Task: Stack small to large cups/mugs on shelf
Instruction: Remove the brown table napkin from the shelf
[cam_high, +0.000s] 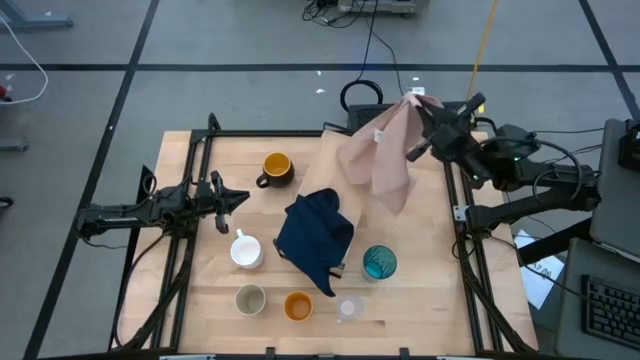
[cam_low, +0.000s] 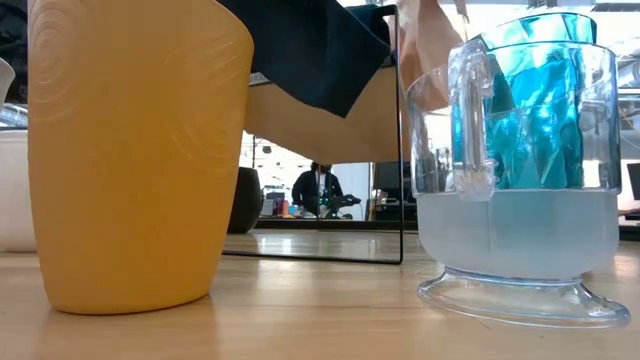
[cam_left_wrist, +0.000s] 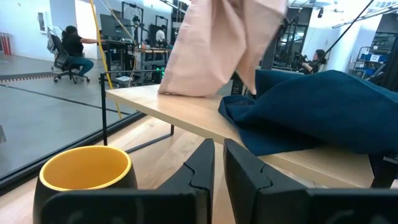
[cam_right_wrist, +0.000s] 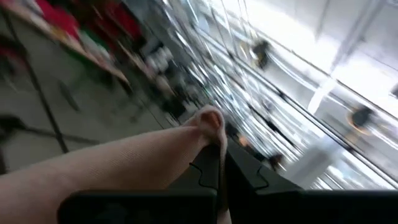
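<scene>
My right gripper (cam_high: 418, 108) is raised over the table's far right and shut on the pink cloth (cam_high: 385, 150), which hangs down onto the light-wood shelf (cam_left_wrist: 186, 109). A navy cloth (cam_high: 315, 235) lies crumpled on the shelf's near part. On the tabletop stand the dark mug with yellow inside (cam_high: 277, 168), the white mug (cam_high: 246, 250), the beige cup (cam_high: 250, 298), the orange cup (cam_high: 298, 305), the clear glass (cam_high: 349, 308) and the teal tumbler (cam_high: 379, 262). My left gripper (cam_high: 228, 197) waits at the table's left, shut and holding nothing. My right gripper pinches a bunched part of the pink cloth (cam_right_wrist: 208, 123) between its two fingers; a small wad pokes out past the fingertips. The fingers come from the table's right side, high above the shelf. The cloth hangs below them, and its lower end (cam_left_wrist: 186, 87) rests on the shelf.
The shelf is raised on thin black legs (cam_low: 402, 150). A black frame (cam_high: 210, 130) borders the tabletop. In the low view the orange cup (cam_low: 130, 150) and the clear glass (cam_low: 520, 180) stand close in front. People sit at desks in the room beyond.
</scene>
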